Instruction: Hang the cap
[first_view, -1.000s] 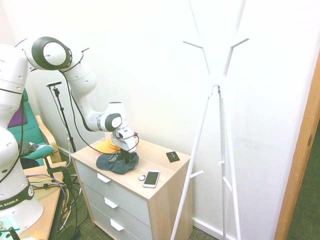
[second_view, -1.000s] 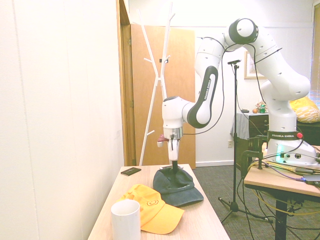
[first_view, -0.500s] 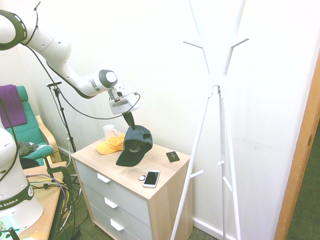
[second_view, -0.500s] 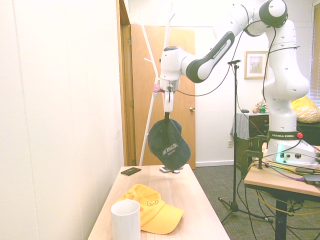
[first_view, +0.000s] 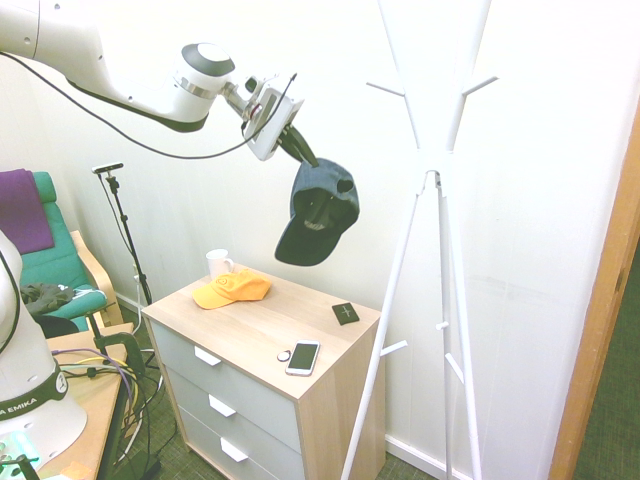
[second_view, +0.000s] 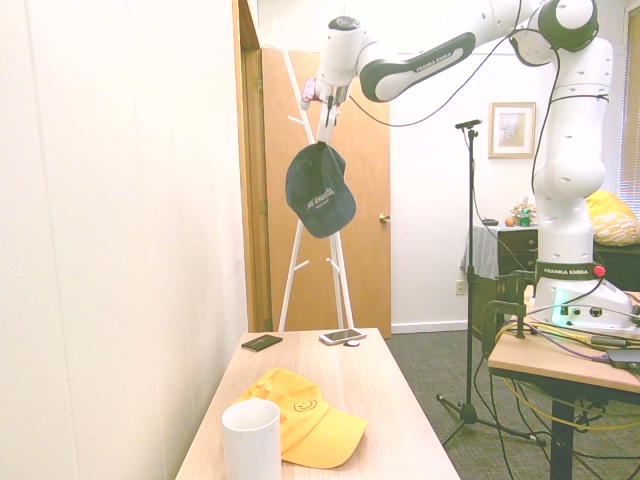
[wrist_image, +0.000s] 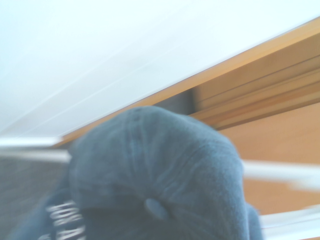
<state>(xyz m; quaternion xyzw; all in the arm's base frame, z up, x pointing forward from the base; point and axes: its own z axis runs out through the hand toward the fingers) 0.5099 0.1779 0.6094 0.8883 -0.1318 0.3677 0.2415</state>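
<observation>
Household room, entry or living area: white coat stand (first_view: 440, 190), wooden door (second_view: 350, 190), drawer chest (first_view: 262, 385), green armchair (first_view: 62, 268), framed picture (second_view: 510, 129), carpet floor (second_view: 440, 360), plain white walls (first_view: 540, 250).

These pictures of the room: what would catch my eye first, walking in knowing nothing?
Probably the dark navy cap dangling in mid-air, pinched by the end effector of the white robot arm, high above the wooden drawer chest. Beside it stands a tall white coat stand with bare pegs. On the chest lie a yellow-orange cap, a white mug and a phone.
</observation>
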